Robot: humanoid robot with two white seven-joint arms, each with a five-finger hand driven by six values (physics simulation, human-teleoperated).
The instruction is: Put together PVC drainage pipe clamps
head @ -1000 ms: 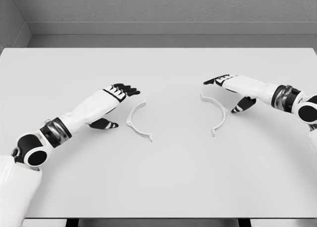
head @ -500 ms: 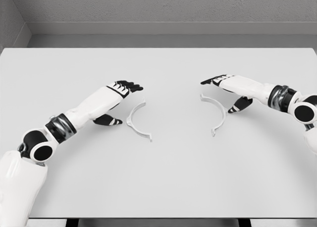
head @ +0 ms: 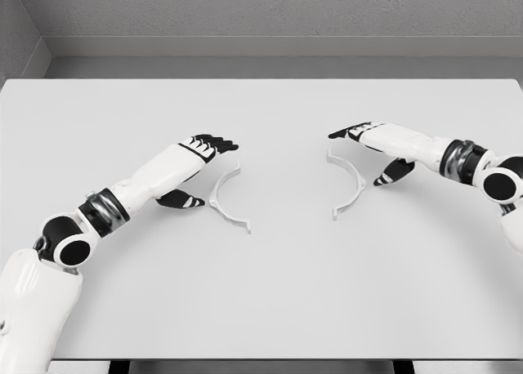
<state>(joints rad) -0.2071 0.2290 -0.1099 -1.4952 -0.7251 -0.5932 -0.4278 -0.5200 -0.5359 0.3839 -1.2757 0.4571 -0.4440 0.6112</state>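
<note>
While both pieces lie flat on the white table (head: 261, 292), the two PVC clamp halves remain apart, each a thin white half-ring with small flat tabs at its ends. Taking the left clamp half (head: 225, 199) as the landmark, it sits a little left of the table's middle, its curve bulging toward the left and its open side facing right, with one tab near the far end and the other pointing toward the near edge. Well to its right lies the right clamp half (head: 350, 183), bowed the opposite way, so that the two open sides face each other across a bare stretch of tabletop.

Just left of the landmark piece is the left hand (head: 198, 158), white with black fingers. Its fingers are stretched out and slack above the far tab, and the thumb sits low beside the outer curve; nothing is grasped, and whether any finger touches the plastic cannot be told. Far to the right of the landmark, the right hand (head: 377, 148) hangs over the other half in the same way: fingers extended over the far tab, thumb just outside the arc, loose and holding nothing. Both forearms reach in from the near corners of the table. Behind the table stands a grey wall (head: 261, 11).
</note>
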